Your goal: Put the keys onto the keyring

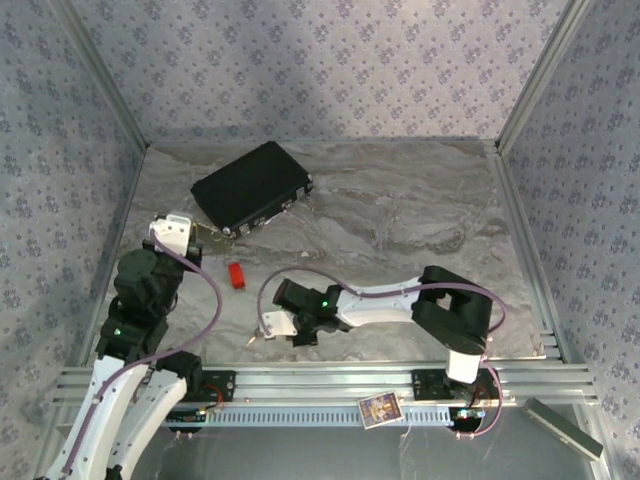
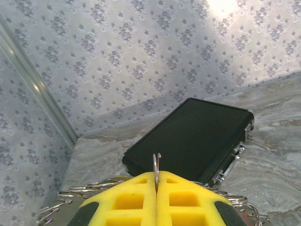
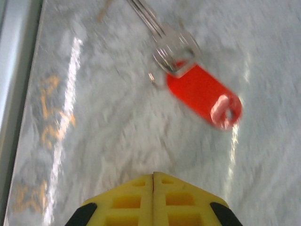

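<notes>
Left gripper [image 2: 156, 188]: clamped tight on the keyring [image 2: 156, 165], and the thin silver loop stands edge-on between the yellow fingers [image 2: 131, 200].
Keyring spot: far left of the table [image 1: 400, 210], just on the near side of the black box [image 2: 193, 136], with more wire loops [image 2: 66, 201] spread under the fingers.
Right gripper [image 3: 153, 181]: fingers pressed together, nothing in them, low over the near middle.
Red-headed key [image 3: 203, 94]: flat on the marble ahead of the right gripper, clear of it, between the two grippers.
</notes>
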`<control>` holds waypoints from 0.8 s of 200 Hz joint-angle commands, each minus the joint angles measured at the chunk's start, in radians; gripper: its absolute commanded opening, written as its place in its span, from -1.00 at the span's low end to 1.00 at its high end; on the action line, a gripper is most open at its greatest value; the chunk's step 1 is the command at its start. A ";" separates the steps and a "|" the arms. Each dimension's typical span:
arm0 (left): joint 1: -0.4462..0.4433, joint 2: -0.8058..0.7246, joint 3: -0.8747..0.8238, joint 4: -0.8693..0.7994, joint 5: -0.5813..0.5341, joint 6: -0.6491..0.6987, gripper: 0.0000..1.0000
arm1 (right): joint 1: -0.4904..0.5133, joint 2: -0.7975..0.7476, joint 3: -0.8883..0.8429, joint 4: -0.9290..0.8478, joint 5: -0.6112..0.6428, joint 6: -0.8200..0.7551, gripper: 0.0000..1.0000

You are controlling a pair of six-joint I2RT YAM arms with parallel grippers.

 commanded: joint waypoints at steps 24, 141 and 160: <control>0.007 0.031 0.008 0.066 0.096 -0.006 -1.00 | -0.017 -0.093 -0.073 0.024 -0.019 0.140 -0.69; 0.007 0.019 -0.010 0.058 0.117 -0.013 -1.00 | 0.077 0.078 0.046 0.210 0.020 0.202 -0.28; 0.007 0.018 -0.010 0.057 0.118 -0.014 -1.00 | 0.080 0.102 0.070 0.204 0.023 0.197 -0.28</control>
